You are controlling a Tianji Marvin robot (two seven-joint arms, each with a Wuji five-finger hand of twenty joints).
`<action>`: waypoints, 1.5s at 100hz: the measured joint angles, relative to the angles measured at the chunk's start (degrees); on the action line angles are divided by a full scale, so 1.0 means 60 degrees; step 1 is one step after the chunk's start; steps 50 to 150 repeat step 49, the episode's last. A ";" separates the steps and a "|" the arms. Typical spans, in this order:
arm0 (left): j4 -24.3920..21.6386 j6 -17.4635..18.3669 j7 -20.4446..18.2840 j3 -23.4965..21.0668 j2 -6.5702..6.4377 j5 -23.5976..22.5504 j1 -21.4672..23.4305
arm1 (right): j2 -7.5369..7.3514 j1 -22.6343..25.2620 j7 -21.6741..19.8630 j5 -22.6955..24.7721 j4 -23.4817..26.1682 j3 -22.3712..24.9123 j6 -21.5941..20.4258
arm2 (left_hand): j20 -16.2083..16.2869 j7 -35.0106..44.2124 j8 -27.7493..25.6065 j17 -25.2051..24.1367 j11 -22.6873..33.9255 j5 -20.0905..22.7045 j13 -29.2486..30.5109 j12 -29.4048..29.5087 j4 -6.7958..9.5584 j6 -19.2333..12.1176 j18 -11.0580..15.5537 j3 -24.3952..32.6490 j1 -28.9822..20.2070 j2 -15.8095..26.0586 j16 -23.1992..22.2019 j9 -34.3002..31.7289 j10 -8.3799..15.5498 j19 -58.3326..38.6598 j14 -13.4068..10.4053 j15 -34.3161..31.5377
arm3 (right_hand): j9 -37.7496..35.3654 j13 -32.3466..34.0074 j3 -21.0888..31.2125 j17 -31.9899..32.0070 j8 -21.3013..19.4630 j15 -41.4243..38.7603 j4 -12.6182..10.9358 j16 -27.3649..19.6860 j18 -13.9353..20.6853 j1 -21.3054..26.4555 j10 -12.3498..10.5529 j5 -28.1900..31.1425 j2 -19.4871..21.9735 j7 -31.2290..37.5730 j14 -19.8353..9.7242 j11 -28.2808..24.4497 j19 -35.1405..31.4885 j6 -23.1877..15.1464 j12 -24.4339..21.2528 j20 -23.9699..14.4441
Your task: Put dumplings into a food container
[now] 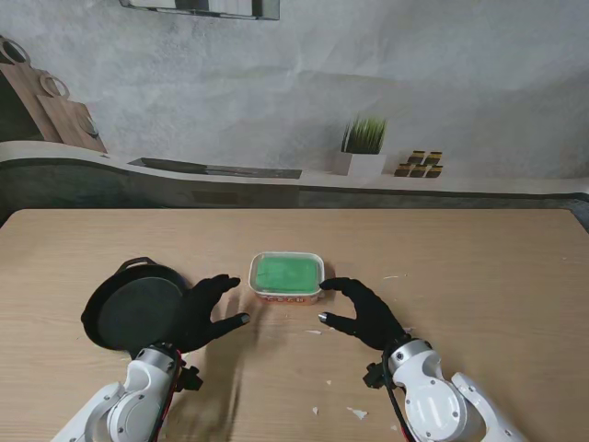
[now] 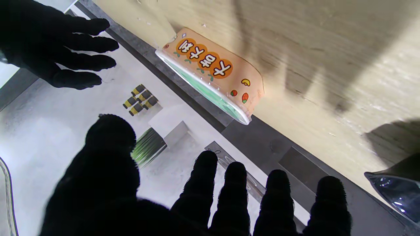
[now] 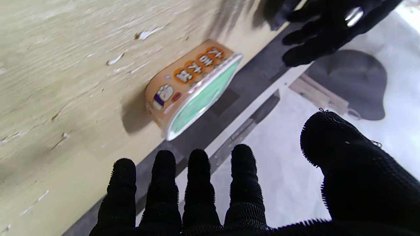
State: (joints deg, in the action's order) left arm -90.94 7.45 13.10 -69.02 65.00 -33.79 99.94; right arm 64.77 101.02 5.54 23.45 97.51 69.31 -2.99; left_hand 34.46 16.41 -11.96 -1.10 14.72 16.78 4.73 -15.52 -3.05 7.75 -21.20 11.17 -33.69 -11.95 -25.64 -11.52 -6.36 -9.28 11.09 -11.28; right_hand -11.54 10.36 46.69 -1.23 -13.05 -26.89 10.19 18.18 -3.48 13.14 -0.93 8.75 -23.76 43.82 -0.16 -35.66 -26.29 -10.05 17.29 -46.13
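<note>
A small food container (image 1: 286, 275) with orange printed sides and a green top sits at the middle of the table; it also shows in the left wrist view (image 2: 216, 72) and the right wrist view (image 3: 193, 87). My left hand (image 1: 207, 313) in a black glove hovers open just left of it, fingers spread. My right hand (image 1: 363, 313) is open just right of it and a little nearer to me, holding nothing. Each hand shows in the other's wrist view: right hand (image 2: 55, 49), left hand (image 3: 325, 29). I see no dumplings.
A black round pan (image 1: 133, 308) lies on the table at my left, partly under my left hand, and its edge (image 2: 393, 190) shows in the left wrist view. Small white scraps (image 1: 357, 413) dot the wood near me. Beyond the table runs a grey ledge with a potted plant (image 1: 363, 143).
</note>
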 measured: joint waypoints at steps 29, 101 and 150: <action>0.0015 0.0241 0.0021 0.0092 -0.0022 -0.0170 0.0012 | -0.0046 -0.0150 -0.0259 0.0158 -0.0085 -0.0257 0.0023 | -0.0002 -0.0017 0.0000 -0.0032 -0.0001 0.0000 0.0000 0.0000 0.0000 0.0115 0.0028 0.0076 0.0000 -0.0005 0.0000 0.0000 0.0000 0.0000 -0.0008 0.0005 | 0.0000 -0.0004 0.0095 0.0090 0.0000 0.0001 0.0000 0.0000 0.0086 0.0004 0.0000 -0.0018 -0.0001 0.0002 0.0000 0.0002 0.0051 -0.0001 0.0000 -0.0023; -0.0003 0.0277 0.0145 0.0069 -0.0021 -0.0401 0.0030 | -0.0047 -0.0139 -0.0148 -0.0147 0.0093 -0.0316 0.0017 | -0.0002 -0.0016 0.0001 -0.0105 -0.0001 0.0004 0.0000 0.0000 0.0000 0.0115 0.0109 0.0129 0.0000 -0.0006 0.0000 0.0000 0.0000 0.0000 -0.0009 0.0005 | 0.0000 -0.0004 0.0095 0.0090 0.0000 0.0001 0.0000 0.0000 0.0087 0.0004 0.0000 -0.0018 -0.0001 0.0002 0.0000 0.0002 0.0051 -0.0002 -0.0001 -0.0029; -0.0003 0.0277 0.0145 0.0069 -0.0021 -0.0401 0.0030 | -0.0047 -0.0139 -0.0148 -0.0147 0.0093 -0.0316 0.0017 | -0.0002 -0.0016 0.0001 -0.0105 -0.0001 0.0004 0.0000 0.0000 0.0000 0.0115 0.0109 0.0129 0.0000 -0.0006 0.0000 0.0000 0.0000 0.0000 -0.0009 0.0005 | 0.0000 -0.0004 0.0095 0.0090 0.0000 0.0001 0.0000 0.0000 0.0087 0.0004 0.0000 -0.0018 -0.0001 0.0002 0.0000 0.0002 0.0051 -0.0002 -0.0001 -0.0029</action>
